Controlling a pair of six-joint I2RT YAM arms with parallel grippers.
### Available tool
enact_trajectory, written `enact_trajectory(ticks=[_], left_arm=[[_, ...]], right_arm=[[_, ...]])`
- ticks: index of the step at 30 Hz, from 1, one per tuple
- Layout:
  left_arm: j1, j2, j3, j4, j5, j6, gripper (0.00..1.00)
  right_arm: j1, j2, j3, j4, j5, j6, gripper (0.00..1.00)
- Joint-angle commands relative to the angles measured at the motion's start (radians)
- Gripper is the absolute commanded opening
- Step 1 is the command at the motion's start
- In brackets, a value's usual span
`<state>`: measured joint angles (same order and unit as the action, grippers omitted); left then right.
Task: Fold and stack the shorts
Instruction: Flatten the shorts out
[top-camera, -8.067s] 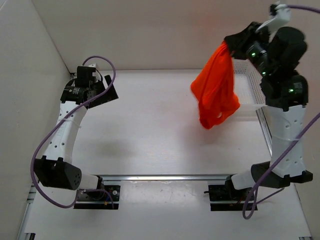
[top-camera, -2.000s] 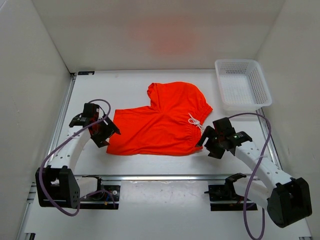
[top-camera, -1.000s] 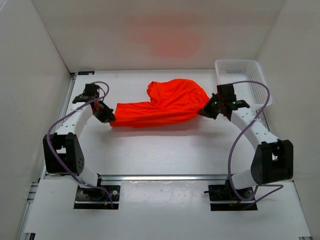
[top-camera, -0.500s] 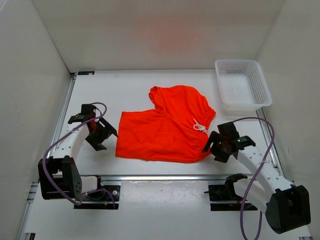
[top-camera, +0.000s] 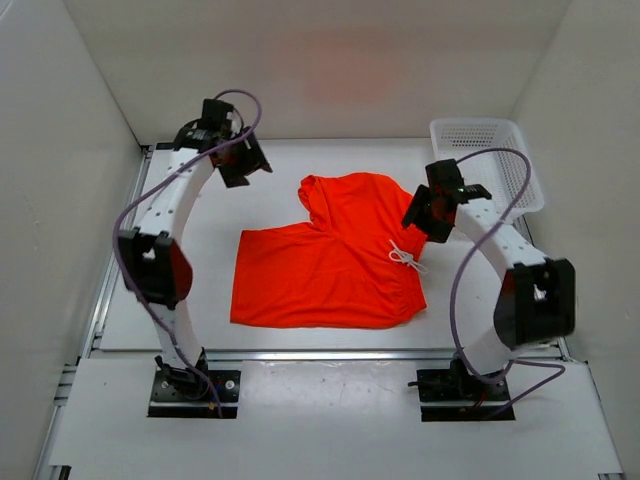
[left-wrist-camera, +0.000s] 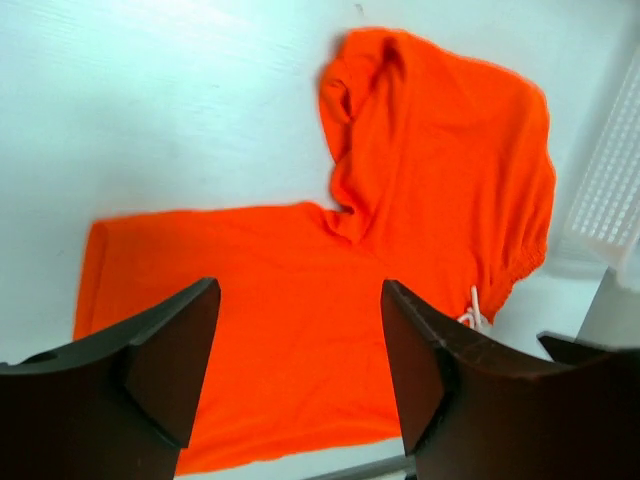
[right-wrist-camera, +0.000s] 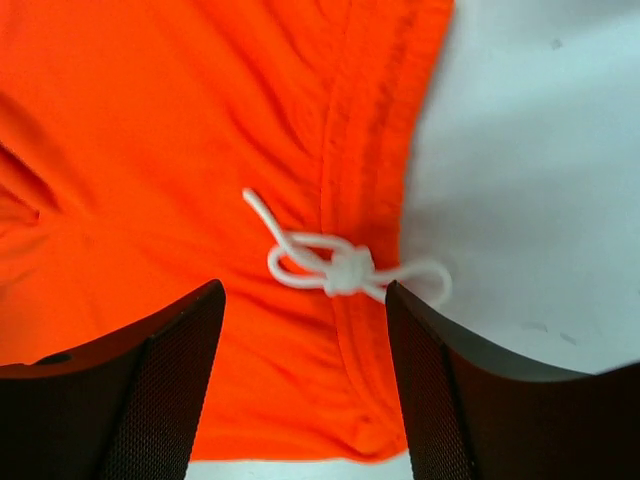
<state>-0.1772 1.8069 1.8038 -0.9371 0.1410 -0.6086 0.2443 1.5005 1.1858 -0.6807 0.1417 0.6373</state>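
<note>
The orange-red shorts lie spread flat in the middle of the table. One leg points to the front left, the other to the back, and the waistband is on the right. Their white drawstring is knotted at the waistband. My left gripper hangs open at the back left, clear of the cloth. In the left wrist view the shorts lie well below its empty gripper. My right gripper hovers open over the waistband. In the right wrist view the drawstring sits just ahead of that gripper.
A white mesh basket stands at the back right corner, close behind the right arm, and its edge shows in the left wrist view. White walls close in the table on the left, back and right.
Both grippers opened and let go of the shorts, which went from stretched between them to lying flat. The left arm swung to the back left. The right arm moved over the waistband.
</note>
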Motion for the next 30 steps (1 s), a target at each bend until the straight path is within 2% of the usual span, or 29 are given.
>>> enact_trajectory(ticks=[1, 2, 8, 11, 18, 21, 22, 23, 26, 27, 30], left_arm=[[-0.079, 0.196, 0.252, -0.118, 0.012, 0.076, 0.77], [-0.093, 0.295, 0.311, -0.132, 0.023, 0.076, 0.79], [-0.183, 0.592, 0.668, -0.141, 0.066, 0.089, 0.8], [-0.206, 0.669, 0.762, -0.119, 0.066, 0.078, 0.8], [-0.217, 0.819, 0.805, -0.066, 0.085, 0.043, 0.81], [-0.217, 0.851, 0.83, -0.045, 0.094, 0.023, 0.75], [-0.217, 0.865, 0.839, -0.036, 0.109, 0.023, 0.72], [-0.217, 0.865, 0.839, -0.035, 0.118, 0.023, 0.51], [-0.226, 0.856, 0.827, -0.025, 0.129, 0.013, 0.17], [-0.226, 0.847, 0.813, -0.025, 0.129, 0.013, 0.1], [-0.214, 0.796, 0.783, -0.025, 0.129, 0.024, 0.1]], right_arm=[[-0.039, 0.145, 0.086, 0.003, -0.059, -0.047, 0.7], [-0.057, 0.173, 0.1, 0.003, -0.07, -0.047, 0.71], [-0.088, 0.302, 0.178, 0.012, -0.08, -0.037, 0.68], [-0.097, 0.342, 0.187, 0.012, -0.08, -0.048, 0.65], [-0.097, 0.392, 0.196, 0.012, -0.08, -0.057, 0.64], [-0.097, 0.414, 0.196, 0.012, -0.089, -0.057, 0.64], [-0.097, 0.423, 0.196, 0.012, -0.09, -0.057, 0.64], [-0.097, 0.432, 0.196, 0.012, -0.09, -0.057, 0.62], [-0.097, 0.443, 0.187, 0.03, -0.112, -0.057, 0.52], [-0.097, 0.443, 0.187, 0.03, -0.113, -0.057, 0.47], [-0.097, 0.463, 0.219, 0.04, -0.172, -0.057, 0.19]])
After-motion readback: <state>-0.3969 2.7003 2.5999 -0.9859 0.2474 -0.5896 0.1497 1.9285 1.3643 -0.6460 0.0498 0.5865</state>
